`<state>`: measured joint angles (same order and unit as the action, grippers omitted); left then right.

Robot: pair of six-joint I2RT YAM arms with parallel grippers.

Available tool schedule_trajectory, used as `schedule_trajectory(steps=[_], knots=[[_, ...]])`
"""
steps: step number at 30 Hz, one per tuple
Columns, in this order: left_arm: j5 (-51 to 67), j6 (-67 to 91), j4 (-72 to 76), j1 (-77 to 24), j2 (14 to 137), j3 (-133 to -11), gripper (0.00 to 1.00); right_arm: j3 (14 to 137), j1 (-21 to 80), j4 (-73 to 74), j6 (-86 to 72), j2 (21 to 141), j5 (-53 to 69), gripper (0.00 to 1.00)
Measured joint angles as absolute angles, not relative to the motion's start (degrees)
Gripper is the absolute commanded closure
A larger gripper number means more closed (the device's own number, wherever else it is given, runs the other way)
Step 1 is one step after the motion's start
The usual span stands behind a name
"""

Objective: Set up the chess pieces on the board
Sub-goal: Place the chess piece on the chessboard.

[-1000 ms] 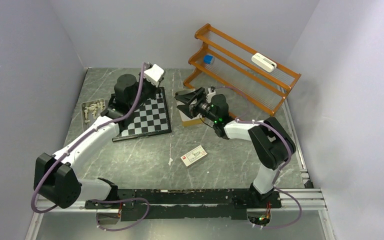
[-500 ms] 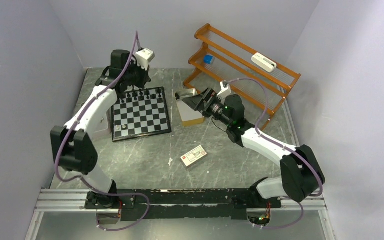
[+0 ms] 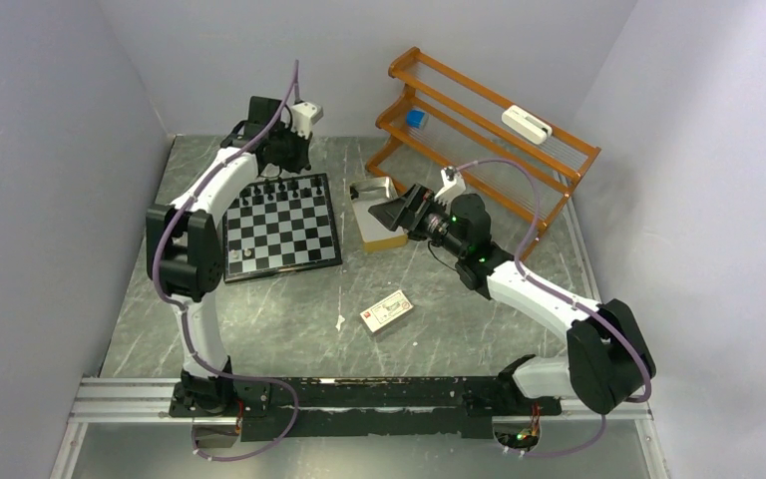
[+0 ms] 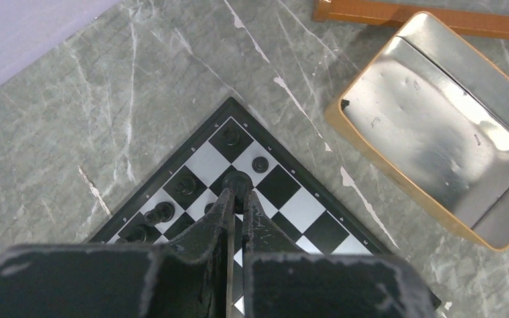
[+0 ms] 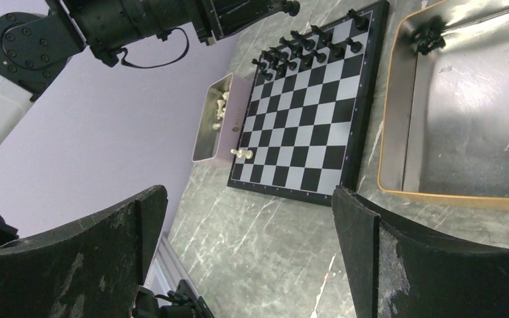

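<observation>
The worktop (image 3: 439, 309) is a grey-green marbled slab with pale veins, closed in by plain lilac-grey walls. The board (image 3: 284, 232) lies flat on its far left part, slightly skewed to the worktop's edges. Just beside the board's left edge sits a small pale tray (image 5: 235, 122). To the board's right, near but apart from it, a tan tin (image 4: 437, 132) with a shiny metal inside rests on the surface. Beyond the tin, at the far right, stands an orange wooden rack (image 3: 489, 135). A red-and-white card box (image 3: 387, 310) lies alone near the middle, with a small white scrap (image 3: 340, 322) just to its left. A metal rail (image 3: 359, 394) runs along the near edge.
</observation>
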<state>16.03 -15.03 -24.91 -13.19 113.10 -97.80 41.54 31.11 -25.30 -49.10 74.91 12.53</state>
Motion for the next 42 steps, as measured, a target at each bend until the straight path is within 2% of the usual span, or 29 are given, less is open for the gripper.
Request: schedule_trajectory(steps=[17,42], knots=[[12.03,-15.20,-25.26,-12.97,124.03,-102.59,0.95,41.01,31.11,-24.75,-45.76,70.87,10.66,0.00],[9.82,-15.68,-24.80,-12.80,128.05,-104.97,0.95,41.01,31.11,-24.03,-44.69,70.89,9.52,0.00]])
